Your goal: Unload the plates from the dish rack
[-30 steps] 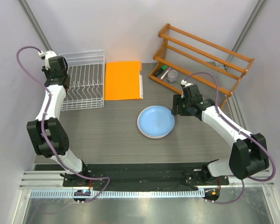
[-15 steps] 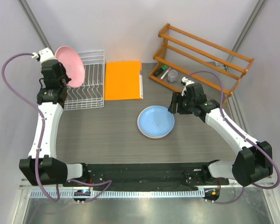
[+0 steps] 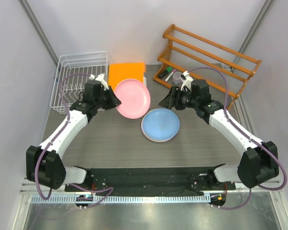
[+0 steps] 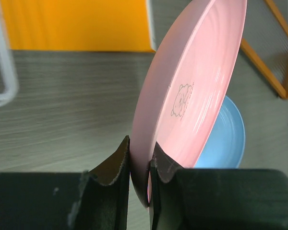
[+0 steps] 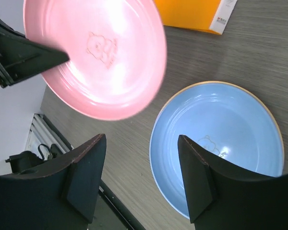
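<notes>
Grey worktop (image 3: 110,139): pink plate (image 3: 132,98) now out of the rack (image 3: 84,54) at ten o'clock, clamped in my left hand (image 4: 140,148); right hand (image 5: 141,139) spread; stacking remains.

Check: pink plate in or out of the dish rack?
Out. Left gripper holds the pink plate over the table, right of the dish rack.

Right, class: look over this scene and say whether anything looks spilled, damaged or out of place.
Nothing stands out. The pink plate is tilted only because the left gripper pinches its rim mid-air; the blue plate lies flat and unbroken.
</notes>
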Controlling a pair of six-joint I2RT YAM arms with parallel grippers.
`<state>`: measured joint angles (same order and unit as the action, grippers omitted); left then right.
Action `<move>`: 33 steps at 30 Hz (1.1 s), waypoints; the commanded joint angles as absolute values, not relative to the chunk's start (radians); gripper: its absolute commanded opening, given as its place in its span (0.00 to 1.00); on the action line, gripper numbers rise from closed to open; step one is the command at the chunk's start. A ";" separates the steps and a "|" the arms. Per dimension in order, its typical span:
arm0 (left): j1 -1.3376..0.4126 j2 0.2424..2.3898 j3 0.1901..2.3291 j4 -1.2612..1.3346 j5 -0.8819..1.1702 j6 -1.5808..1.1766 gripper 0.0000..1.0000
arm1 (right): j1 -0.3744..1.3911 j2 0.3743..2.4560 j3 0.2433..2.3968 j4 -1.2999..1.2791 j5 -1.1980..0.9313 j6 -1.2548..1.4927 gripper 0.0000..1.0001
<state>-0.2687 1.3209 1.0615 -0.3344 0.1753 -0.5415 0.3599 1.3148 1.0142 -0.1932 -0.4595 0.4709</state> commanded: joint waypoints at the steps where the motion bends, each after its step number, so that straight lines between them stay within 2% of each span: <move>1: -0.368 1.321 1.072 -0.193 0.238 -0.601 0.00 | 0.373 1.359 1.052 -0.104 -0.520 0.514 0.67; 13: -0.483 1.299 1.054 -0.184 0.213 -0.624 0.00 | 0.379 1.436 1.042 -0.129 -0.457 0.474 0.66; 14: -0.485 1.295 1.051 -0.183 0.219 -0.624 0.00 | 0.379 1.440 1.043 -0.129 -0.460 0.469 0.55; 16: -0.485 1.282 1.045 -0.183 0.224 -0.623 0.00 | 0.379 1.453 1.042 -0.130 -0.469 0.468 0.49; 17: -0.485 1.279 1.043 -0.184 0.225 -0.620 0.00 | 0.379 1.456 1.040 -0.129 -0.474 0.465 0.29; 18: -0.485 1.279 1.042 -0.187 0.225 -0.617 0.00 | 0.379 1.456 1.035 -0.129 -0.477 0.465 0.19; 19: -0.485 1.276 1.040 -0.189 0.222 -0.615 0.00 | 0.379 1.454 1.032 -0.129 -0.477 0.463 0.02; 24: -0.485 1.289 1.039 -0.196 0.212 -0.588 0.03 | 0.377 1.428 1.016 -0.135 -0.454 0.446 0.01; 26: -0.485 1.301 1.049 -0.216 0.195 -0.578 0.24 | 0.377 1.416 1.017 -0.159 -0.428 0.443 0.01; 27: -0.485 1.305 1.052 -0.225 0.169 -0.569 0.39 | 0.376 1.410 1.017 -0.169 -0.414 0.442 0.01; 28: -0.485 1.308 1.057 -0.248 0.149 -0.562 0.72 | 0.374 1.395 1.019 -0.196 -0.376 0.440 0.01; 30: -0.485 1.308 1.071 -0.277 0.094 -0.546 0.84 | 0.373 1.379 1.025 -0.227 -0.329 0.425 0.01; 31: -0.485 1.307 1.074 -0.300 0.046 -0.522 0.99 | 0.370 1.373 1.029 -0.273 -0.309 0.416 0.01; 33: -0.485 1.292 1.081 -0.325 -0.032 -0.503 0.99 | 0.359 1.361 1.045 -0.319 -0.255 0.394 0.01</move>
<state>-0.4824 1.3098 1.0325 -0.2771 0.1196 -0.5583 0.3691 1.4303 1.0115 -0.2405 -0.3561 0.4416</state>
